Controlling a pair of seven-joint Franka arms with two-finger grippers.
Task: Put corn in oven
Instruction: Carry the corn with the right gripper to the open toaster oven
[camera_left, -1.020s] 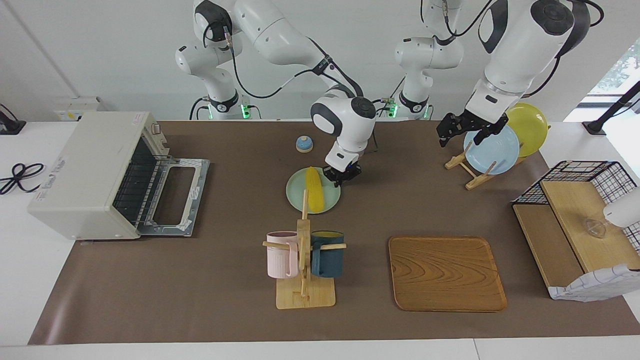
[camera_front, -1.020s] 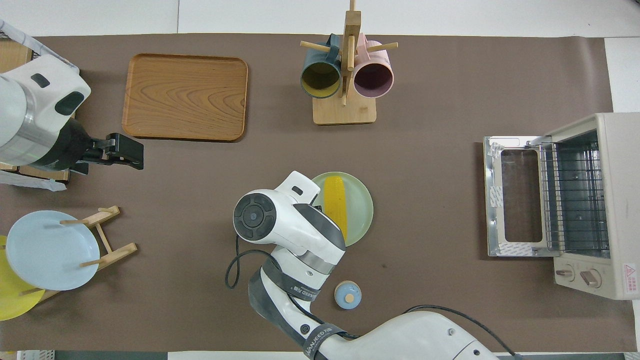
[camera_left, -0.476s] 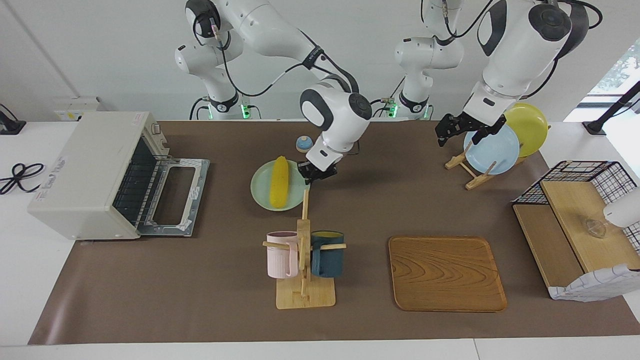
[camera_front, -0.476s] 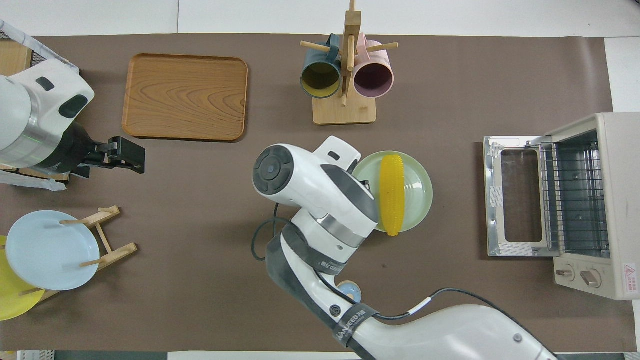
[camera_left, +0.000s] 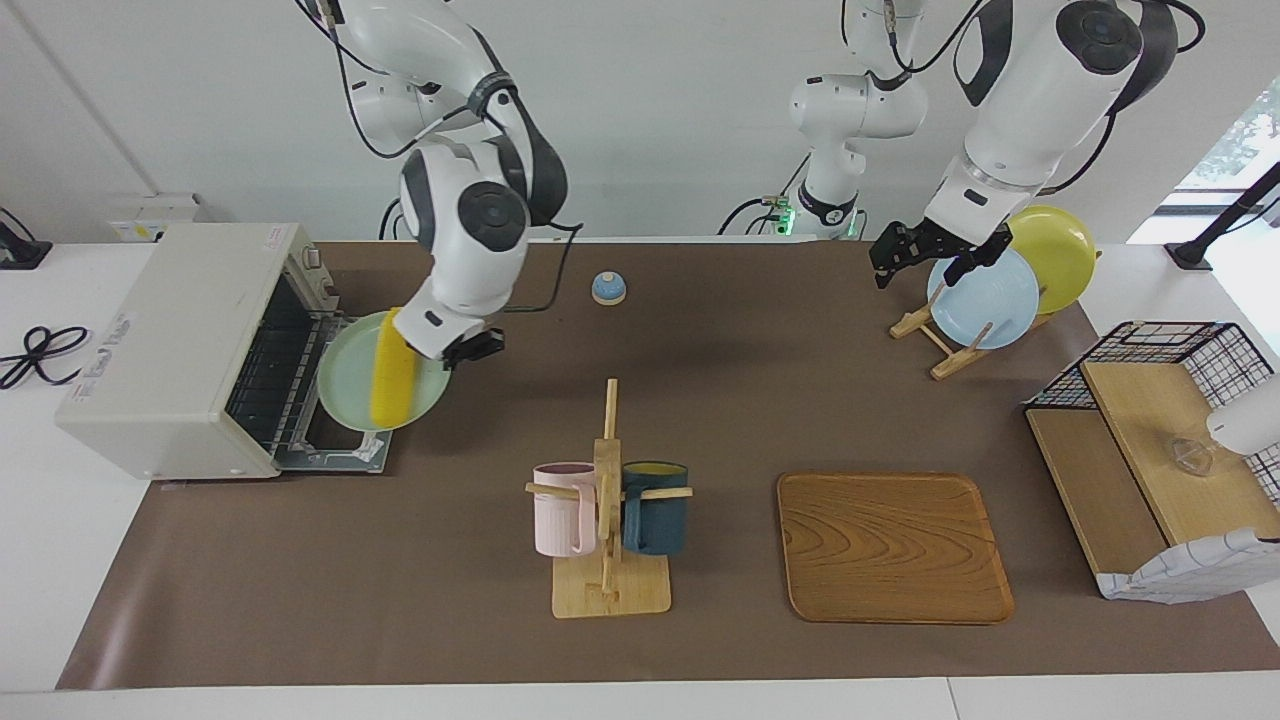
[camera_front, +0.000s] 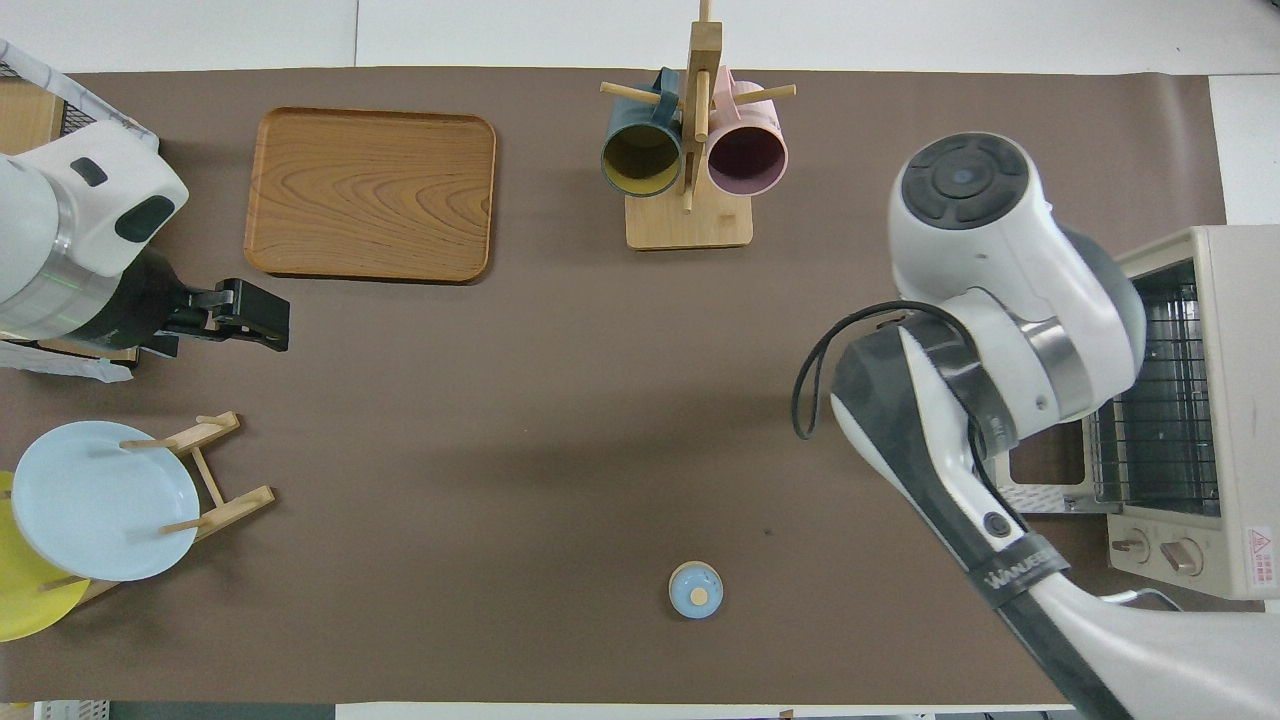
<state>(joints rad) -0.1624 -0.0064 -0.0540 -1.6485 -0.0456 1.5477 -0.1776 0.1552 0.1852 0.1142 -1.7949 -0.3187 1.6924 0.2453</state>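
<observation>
Now the right gripper (camera_left: 462, 350), clamped on the pale green round plate (camera_left: 345, 385) carrying the yellow corn cob (camera_left: 392, 380) over the off-white toaster oven's (camera_left: 180, 345) lowered door, should keep it level; the left gripper (camera_left: 925, 250), open, waits.

Overhead — corn (camera_left: 392, 380) hidden under arm

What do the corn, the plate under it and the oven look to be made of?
Corn: probably plastic, evenly bright yellow and glossy. Pale green plate: smooth, matte, likely plastic or melamine. Oven: off-white painted metal casing, with a wire rack and a glass-windowed door.
</observation>
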